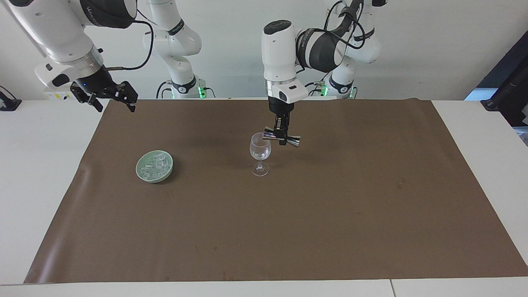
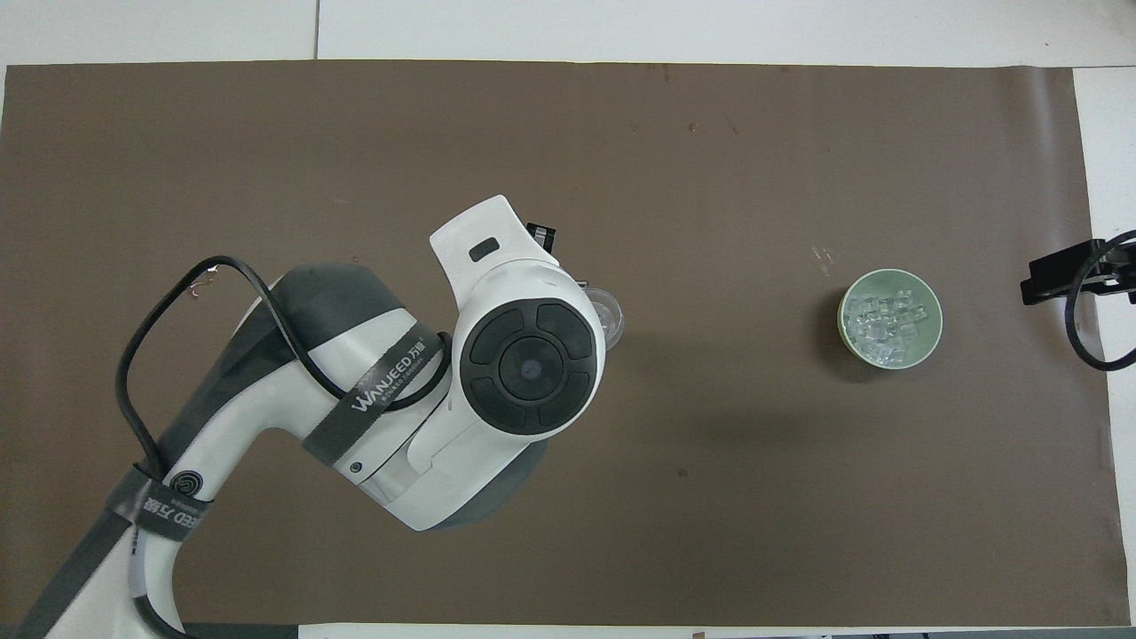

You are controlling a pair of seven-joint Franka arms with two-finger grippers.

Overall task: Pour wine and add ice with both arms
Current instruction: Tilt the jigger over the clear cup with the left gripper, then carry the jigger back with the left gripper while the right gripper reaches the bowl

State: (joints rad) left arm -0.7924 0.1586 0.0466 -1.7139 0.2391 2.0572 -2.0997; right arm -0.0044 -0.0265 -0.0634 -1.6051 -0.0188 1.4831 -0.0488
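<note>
I am seeing the heap of small clear ice cubes (image 1: 156,166) lying in a shallow pale green bowl (image 1: 142,174) on the brown mat (image 1: 288,231), toward the right arm's end of the bench (image 1: 37,173). My left claw (image 1: 282,135) is clamping a silver double-ended metal jigger (image 1: 293,142) sideways, one end over the rim of the clear stemmed wine glass (image 1: 260,153) at the mat's middle. My right claw (image 1: 111,95) is waiting, spread wide, over the mat's edge on its own side.
</note>
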